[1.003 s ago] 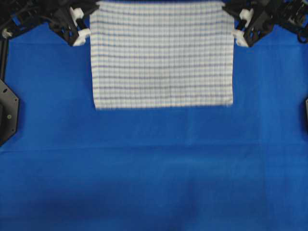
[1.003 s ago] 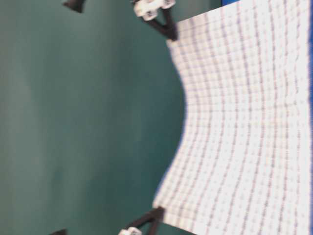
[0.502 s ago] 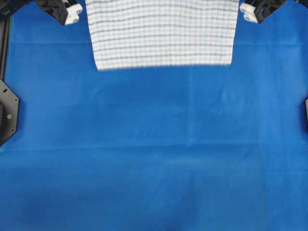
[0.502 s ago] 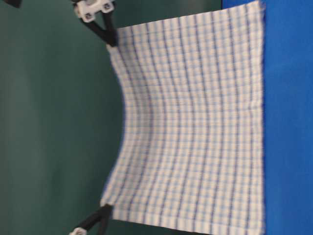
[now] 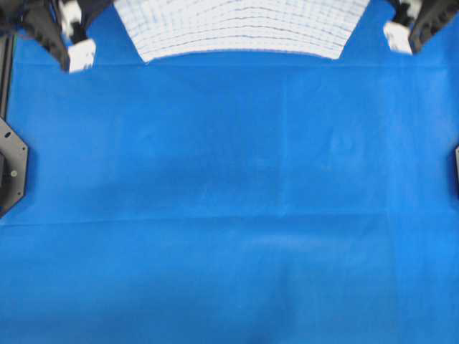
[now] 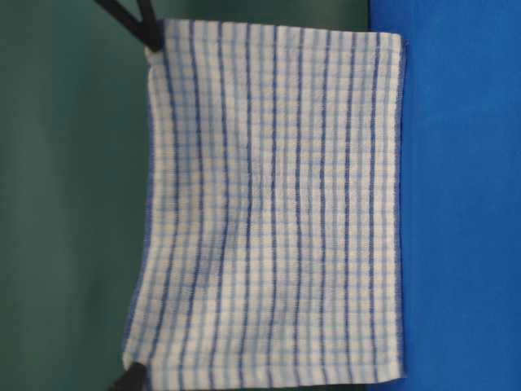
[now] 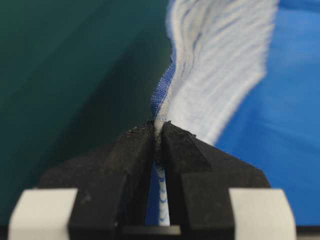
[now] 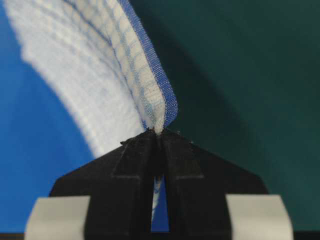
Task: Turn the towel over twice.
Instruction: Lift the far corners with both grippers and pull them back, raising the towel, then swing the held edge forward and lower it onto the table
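Blue covering (image 5: 229, 201) spreads across the table in the overhead view, with the towel (image 5: 240, 25) at the far edge, its near hem bowed; each arm sits just outside a corner, left gripper (image 5: 75, 50) and right gripper (image 5: 398, 36) apart enough to hold the cloth spread.

At table level, the towel (image 6: 273, 204) hangs as a flat sheet from two top corners, its lower hem at or just above the covering (image 6: 456, 204); I cannot tell which. Lifting it this way likely readies a flip.

From the left wrist, the left gripper (image 7: 159, 135) is clamped on a towel corner (image 7: 220, 65).

From the right wrist, the right gripper (image 8: 159, 137) likewise pinches its towel corner (image 8: 115, 65), fingers (image 8: 135, 165) pressed together.
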{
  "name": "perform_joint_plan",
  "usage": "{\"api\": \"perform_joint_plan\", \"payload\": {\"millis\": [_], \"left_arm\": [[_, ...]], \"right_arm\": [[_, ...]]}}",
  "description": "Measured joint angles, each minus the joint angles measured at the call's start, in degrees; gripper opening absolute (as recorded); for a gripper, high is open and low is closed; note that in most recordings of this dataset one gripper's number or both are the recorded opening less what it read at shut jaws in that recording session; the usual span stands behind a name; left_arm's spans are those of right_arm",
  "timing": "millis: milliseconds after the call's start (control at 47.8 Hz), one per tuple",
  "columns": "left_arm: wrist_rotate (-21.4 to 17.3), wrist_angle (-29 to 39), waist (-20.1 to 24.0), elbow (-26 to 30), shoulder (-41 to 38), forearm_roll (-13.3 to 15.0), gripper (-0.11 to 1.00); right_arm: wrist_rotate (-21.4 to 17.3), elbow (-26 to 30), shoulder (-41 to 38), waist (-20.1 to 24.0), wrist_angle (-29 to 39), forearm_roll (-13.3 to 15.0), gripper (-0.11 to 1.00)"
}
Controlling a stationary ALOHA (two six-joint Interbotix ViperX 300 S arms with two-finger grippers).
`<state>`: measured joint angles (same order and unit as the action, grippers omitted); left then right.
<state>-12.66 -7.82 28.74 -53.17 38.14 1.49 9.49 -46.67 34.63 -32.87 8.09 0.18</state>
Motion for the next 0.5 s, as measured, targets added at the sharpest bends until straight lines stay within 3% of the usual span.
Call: {"api": "perform_joint_plan", "payload": {"millis": [502], "left_arm": [[7.1,0.0,-14.4,-11.9,1.6,-0.1,0.04]], "right_arm": [[-9.0,-8.2,2.3,15.2,5.4,-0.2,0.05]]}}
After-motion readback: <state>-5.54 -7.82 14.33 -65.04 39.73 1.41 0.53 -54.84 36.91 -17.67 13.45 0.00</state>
